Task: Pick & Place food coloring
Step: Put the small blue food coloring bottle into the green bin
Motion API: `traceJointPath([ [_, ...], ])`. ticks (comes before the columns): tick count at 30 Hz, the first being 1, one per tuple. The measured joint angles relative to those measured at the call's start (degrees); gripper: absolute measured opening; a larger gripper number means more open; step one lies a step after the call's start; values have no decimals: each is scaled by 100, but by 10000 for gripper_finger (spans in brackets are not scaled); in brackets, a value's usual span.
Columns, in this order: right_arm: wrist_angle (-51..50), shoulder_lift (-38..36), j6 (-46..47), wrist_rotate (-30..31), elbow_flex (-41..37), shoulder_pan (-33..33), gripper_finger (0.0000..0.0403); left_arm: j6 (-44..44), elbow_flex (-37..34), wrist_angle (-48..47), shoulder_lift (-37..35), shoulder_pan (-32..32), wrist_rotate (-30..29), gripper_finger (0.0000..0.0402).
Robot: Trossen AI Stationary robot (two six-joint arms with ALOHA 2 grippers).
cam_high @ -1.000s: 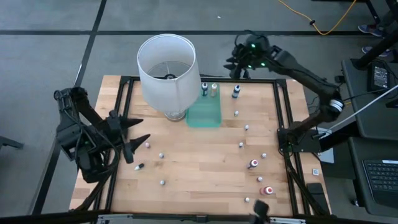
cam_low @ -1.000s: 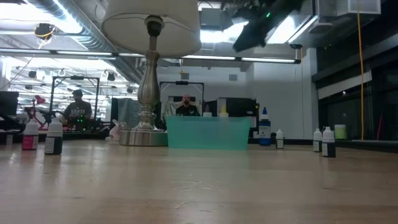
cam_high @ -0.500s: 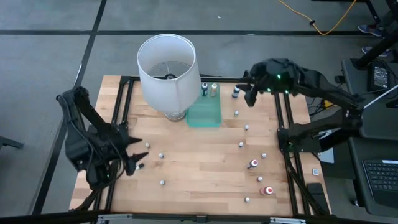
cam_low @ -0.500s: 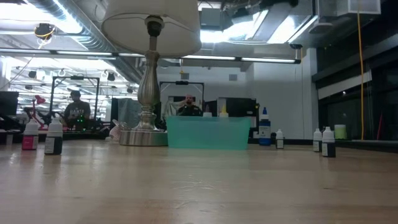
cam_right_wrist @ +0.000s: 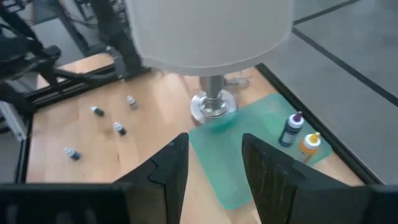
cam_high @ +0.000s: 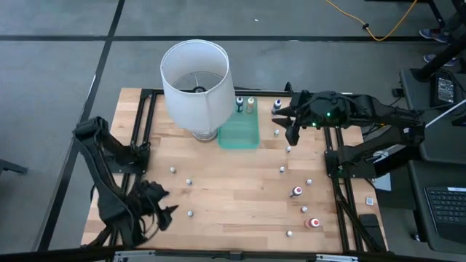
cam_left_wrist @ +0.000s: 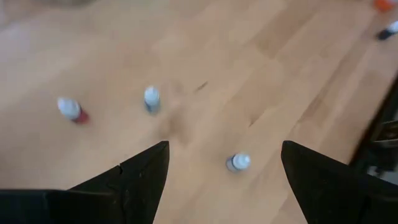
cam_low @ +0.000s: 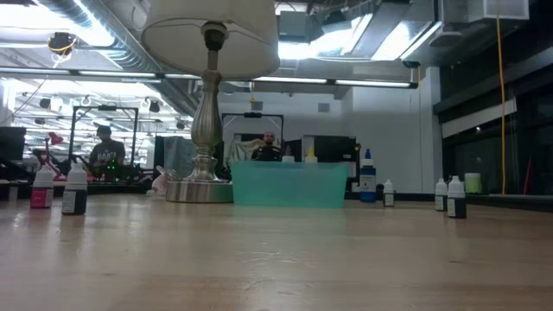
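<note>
Two robot arms reposition over a wooden desk [cam_high: 233, 185] scattered with tiny food coloring bottles [cam_high: 296, 191]. Over the past second the left gripper [cam_high: 156, 211] has swung from the desk's left edge down toward the near-left corner, and now hangs with its fingers [cam_left_wrist: 134, 180] spread wide and empty above three loose bottles, one with red contents [cam_left_wrist: 69, 109]. The right gripper [cam_high: 290, 125] has moved from beyond the far edge to a spot over the desk just right of the green tray [cam_high: 239, 133]. Its fingers [cam_right_wrist: 168, 165] stand narrowly apart, and nothing shows between them.

Neither arm has a bottle yet, so the pick appears still ahead. The left arm looks the closer to a grasp, with a white-capped bottle [cam_left_wrist: 238, 162] lying between its finger lines.

Most bottles lie loose across the right and middle of the desk. A dark blue one [cam_right_wrist: 290, 129] and a yellow-orange one [cam_right_wrist: 309, 144] stand at the tray's far edge, close to the white lampshade [cam_high: 195, 78].

The table-level view shows neither gripper, only bottles, the tray and the lamp's metal stem [cam_low: 206, 121], with people seated far behind. From above, the smallest bottles read as white dots and their colours cannot be told. The tray holds two bottles.
</note>
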Motion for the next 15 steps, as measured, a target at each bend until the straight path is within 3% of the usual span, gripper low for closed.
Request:
traceJointPath([
  [5,-10,0,-115,62,0,67,152,-517,0,413,808,-83,125,301],
  [9,20,-1,-128,60,-23,74,152,-487,0,1074,1477,-74,319,301],
  [15,101,-7,-440,58,-239,175,152,-443,57,1896,2263,-131,133,301],
])
